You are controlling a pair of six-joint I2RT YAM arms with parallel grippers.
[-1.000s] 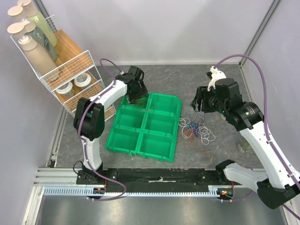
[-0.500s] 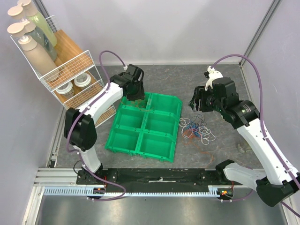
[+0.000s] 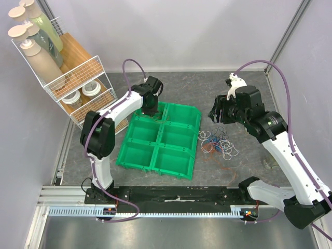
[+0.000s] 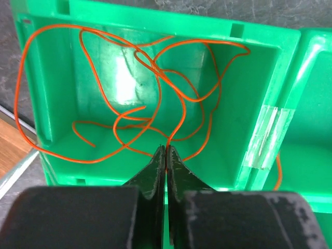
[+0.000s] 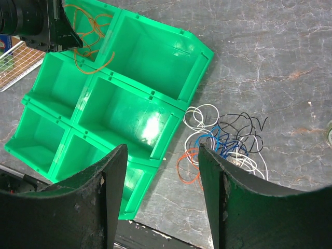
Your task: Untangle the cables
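Left wrist: cable (image 4: 153, 63) seemingly in claw (image 4: 166, 149)

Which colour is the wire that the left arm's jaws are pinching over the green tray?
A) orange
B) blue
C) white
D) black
A: the left arm's jaws are shut on an orange wire that loops down into a compartment of the green tray.

A white wire rack (image 3: 70, 79) stands against the pale left wall (image 3: 21, 135). Right of the rack spreads a dark grey marbled counter (image 3: 187, 85). Behind the rack rises a plain back wall (image 3: 197, 31), and well in front lies a ribbed metal rail (image 3: 67, 211).
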